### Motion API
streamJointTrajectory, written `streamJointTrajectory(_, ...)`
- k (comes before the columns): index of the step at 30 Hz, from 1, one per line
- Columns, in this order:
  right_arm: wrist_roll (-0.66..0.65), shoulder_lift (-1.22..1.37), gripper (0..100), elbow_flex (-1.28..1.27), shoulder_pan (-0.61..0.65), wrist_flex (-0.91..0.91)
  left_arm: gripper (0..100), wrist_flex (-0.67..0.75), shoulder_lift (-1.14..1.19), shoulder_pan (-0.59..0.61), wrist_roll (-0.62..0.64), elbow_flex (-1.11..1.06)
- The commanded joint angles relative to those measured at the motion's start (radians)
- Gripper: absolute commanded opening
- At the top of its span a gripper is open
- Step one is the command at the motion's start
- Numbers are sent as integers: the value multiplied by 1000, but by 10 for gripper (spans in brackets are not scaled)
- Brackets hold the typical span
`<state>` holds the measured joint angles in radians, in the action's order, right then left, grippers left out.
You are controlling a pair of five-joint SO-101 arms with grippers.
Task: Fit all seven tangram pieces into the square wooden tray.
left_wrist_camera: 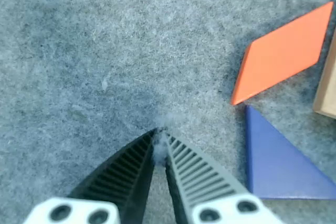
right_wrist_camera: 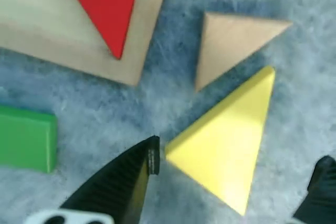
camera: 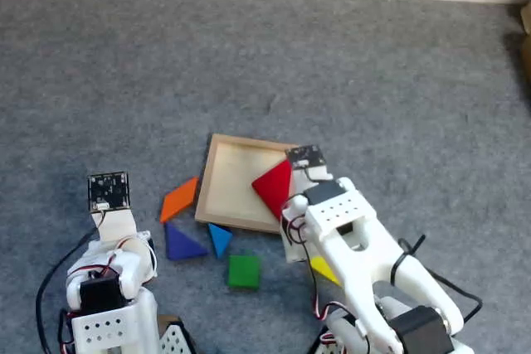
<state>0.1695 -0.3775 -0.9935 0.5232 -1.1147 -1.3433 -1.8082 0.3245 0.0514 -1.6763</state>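
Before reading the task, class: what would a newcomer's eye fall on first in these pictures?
The bright red triangle strikes first, lying at the right side of the pale wooden tray. Next, the right pincer stands open around the yellow triangle just off the tray's near right corner. By the tray's near left corner lie an orange parallelogram, a dark blue triangle, a light blue triangle and a green square.

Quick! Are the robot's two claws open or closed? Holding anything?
Left gripper: jaws closed, holding nothing.
Right gripper: jaws open on either side of the yellow triangle, not gripping it.
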Motion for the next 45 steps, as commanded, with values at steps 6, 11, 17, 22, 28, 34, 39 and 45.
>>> streamJointTrajectory(6, -2, -41, 341, -76, -18, 85, 8, -6, -7, 8, 8, -19)
streamJointTrajectory(11, -2, -42, 338, -79, -21, 85, 8, -6, -7, 8, 8, -19)
streamJointTrajectory(17, 0, -51, 338, -79, -21, 76, 8, -6, -7, 8, 8, -19)
streamJointTrajectory(22, 80, -48, 338, -71, -16, 76, 8, -6, -7, 8, 8, -19)
streamJointTrajectory(28, 92, -44, 338, -79, -16, 65, 8, -6, -7, 8, 8, -19)
streamJointTrajectory(34, 92, -44, 338, -73, -18, 21, 8, -6, -7, 8, 8, -19)
streamJointTrajectory(39, 84, -44, 338, -79, -18, 21, 8, -6, -7, 8, 8, -19)
streamJointTrajectory(45, 84, -44, 337, -79, -18, 21, 8, -6, -7, 8, 8, -19)
